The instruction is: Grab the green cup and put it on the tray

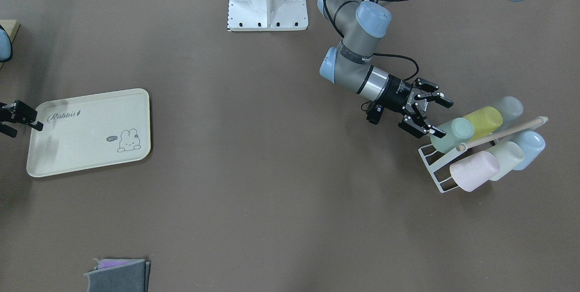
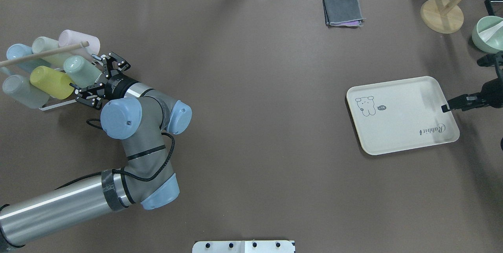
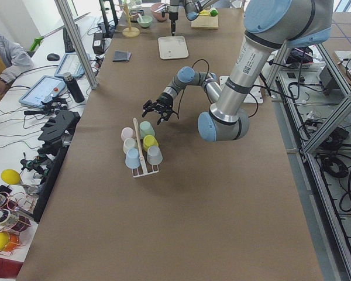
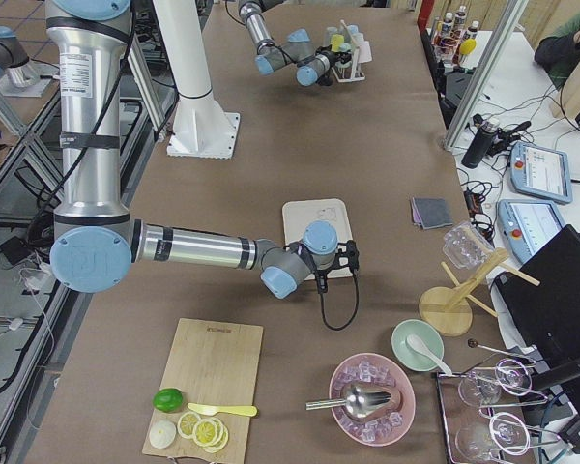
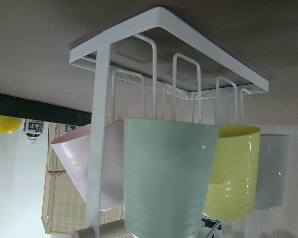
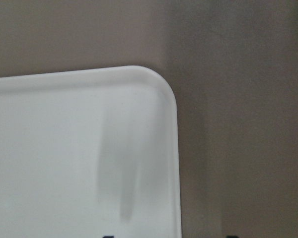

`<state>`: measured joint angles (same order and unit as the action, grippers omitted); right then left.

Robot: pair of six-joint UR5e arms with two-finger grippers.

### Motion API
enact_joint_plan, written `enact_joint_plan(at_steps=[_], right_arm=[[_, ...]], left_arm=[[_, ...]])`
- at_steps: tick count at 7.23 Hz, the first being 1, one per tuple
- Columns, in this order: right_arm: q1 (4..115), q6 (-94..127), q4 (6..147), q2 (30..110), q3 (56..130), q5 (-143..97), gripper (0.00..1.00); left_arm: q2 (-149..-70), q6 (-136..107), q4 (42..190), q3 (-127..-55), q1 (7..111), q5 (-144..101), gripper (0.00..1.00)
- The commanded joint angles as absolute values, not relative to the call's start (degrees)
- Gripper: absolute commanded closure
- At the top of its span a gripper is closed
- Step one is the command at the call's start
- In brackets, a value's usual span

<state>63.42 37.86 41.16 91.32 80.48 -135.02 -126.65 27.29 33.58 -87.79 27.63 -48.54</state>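
Front-facing cam: the left tool (image 1: 443,118) is spread wide open with nothing in it. The green cup (image 1: 454,134) hangs upside down on the white wire rack (image 1: 430,160), with its closed end right at the tool's lower finger. Can't tell if they actually touch. A yellow cup (image 1: 485,121) is next to it in the same row. Way across the table (image 1: 272,183) sits the tray (image 1: 90,156), with "Rabbit" in script at one corner and a little bunny with a "hi" bubble. The right tool (image 1: 26,128) is at that "Rabbit" corner.

Overhead: the cup's closed end sits between the left tool's spread fingers, and the tray is well apart on the other side.

Side cams: everything's too small to add much. From the right end, the right tool hangs at the tray's near edge.

Left wrist cam: the green cup is dead ahead, filling the middle. It's matte mint green, with no handle, a slight taper, faint rings toward the narrow end, and its mouth toward the rack's base. There's a pink cup (image 5: 84,158) on one side and the yellow one on the other.

Right wrist cam: a rounded tray corner. Two dark fingertip bits at the bottom edge sit well apart, one over the tray and one over the table. So it's open and gripping nothing.
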Motion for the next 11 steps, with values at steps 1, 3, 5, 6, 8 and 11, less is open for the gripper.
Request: enact_joint_plan(at_steps=[1,3,5,6,8,11], right_arm=[[63.19,37.88,41.4,89.66,79.11,-135.09,0.32],[63.19,37.88,41.4,88.95,78.4,-135.18,0.36],[63.11,37.88,41.4,88.95,78.4,-135.18,0.42],[63.11,37.88,41.4,88.95,78.4,-135.26,0.43],[63.11,37.88,41.48,88.95,78.22,-135.26,0.43],[63.11,37.88,41.31,88.95,77.17,-135.79,0.45]], left_arm=[[-126.65,23.04,33.57,-84.48,26.55,-48.34,0.02],[-126.83,22.59,33.84,-82.88,26.54,-40.98,0.02],[-126.83,22.76,33.58,-82.09,26.54,-38.07,0.02],[-126.65,22.76,33.57,-82.09,26.63,-37.97,0.02],[-126.56,22.5,33.4,-81.65,26.63,-38.49,0.02],[-125.95,22.41,33.31,-81.56,26.72,-38.67,0.03]])
